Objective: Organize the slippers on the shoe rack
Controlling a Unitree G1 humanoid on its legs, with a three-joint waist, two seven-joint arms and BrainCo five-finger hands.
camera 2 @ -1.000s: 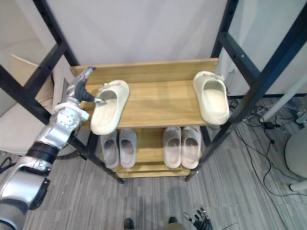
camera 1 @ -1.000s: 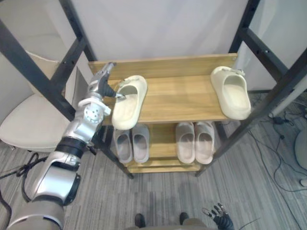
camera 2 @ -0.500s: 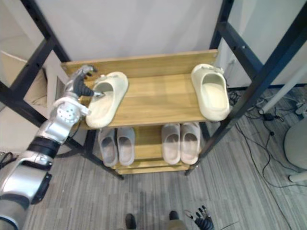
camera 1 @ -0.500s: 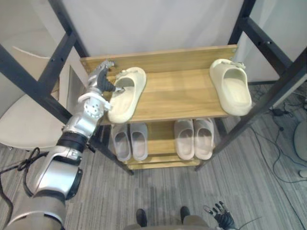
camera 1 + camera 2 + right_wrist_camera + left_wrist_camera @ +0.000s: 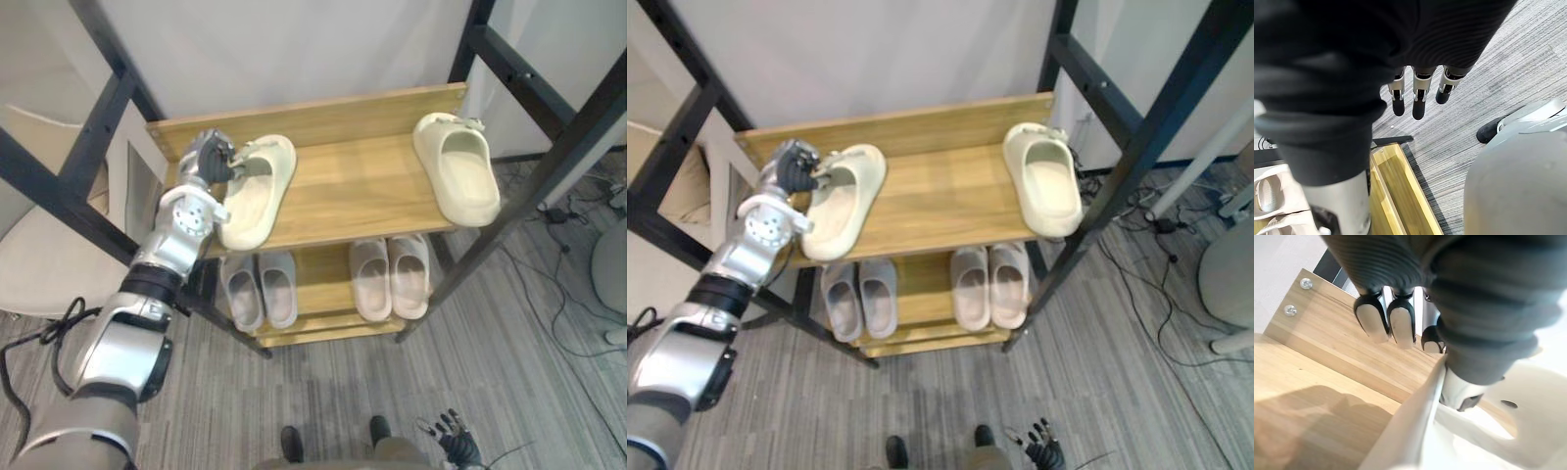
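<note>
A cream slipper point(image 5: 257, 191) lies at the left end of the wooden top shelf point(image 5: 343, 196), toe toward the back wall. My left hand point(image 5: 203, 163) is at its outer side near the strap, fingers point(image 5: 1400, 325) curled and thumb pressed on the slipper's rim point(image 5: 1415, 426), so it is shut on the slipper. The second cream slipper point(image 5: 456, 181) lies at the shelf's right end, heel toward the front edge. My right hand point(image 5: 453, 438) hangs low over the floor, its fingers point(image 5: 1419, 98) straight and empty.
On the lower shelf stand a grey pair point(image 5: 260, 289) and a pinkish pair point(image 5: 390, 277). Black slanted frame posts point(image 5: 93, 147) flank the rack on both sides. A beige chair point(image 5: 39, 264) stands to the left. Bare wood lies between the two cream slippers.
The left hand's fingers have curled from straight to closed on the left slipper's side. That slipper now sits slightly further back from the front edge. The camera has shifted.
</note>
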